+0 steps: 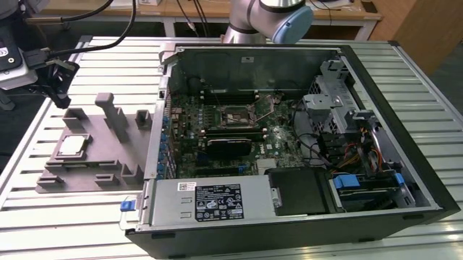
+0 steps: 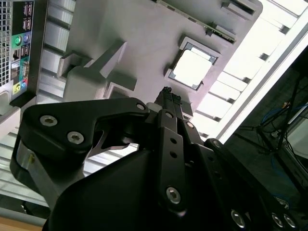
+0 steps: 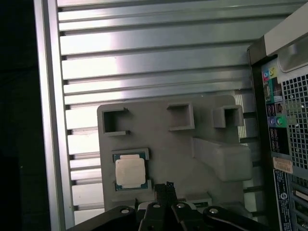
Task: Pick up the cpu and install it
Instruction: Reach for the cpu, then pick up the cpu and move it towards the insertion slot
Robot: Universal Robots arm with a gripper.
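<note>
I have the gripper (image 2: 167, 92) pulled up over the grey fixture plate (image 1: 94, 162). In both wrist views its two black fingers run forward side by side, and the jaws look pressed together with nothing pinched between them.

The cpu (image 1: 75, 146) is not in my grasp. It lies flat in a square pocket of the plate, silver top up, with a thin green edge showing around it in the first wrist view (image 3: 130, 172). In the second wrist view the chip (image 2: 191, 69) is near the fingertips (image 2: 165, 96) but clearly apart from them.

In the exterior view the plate rests on the slotted aluminium table (image 1: 108, 54) at the 9 o'clock side of the open computer case (image 1: 289, 227). The gripper hangs at about 11 o'clock from the cpu. A grey upright post (image 1: 108, 108) stands on the plate at roughly 1 o'clock from the chip.

Inside the case, the black-framed socket (image 1: 235, 116) sits on the motherboard with no chip in it that I can see. A black block (image 1: 227, 145) lies just at its 6 o'clock. The arm's base (image 1: 268, 16) rises behind the case at 12 o'clock.
</note>
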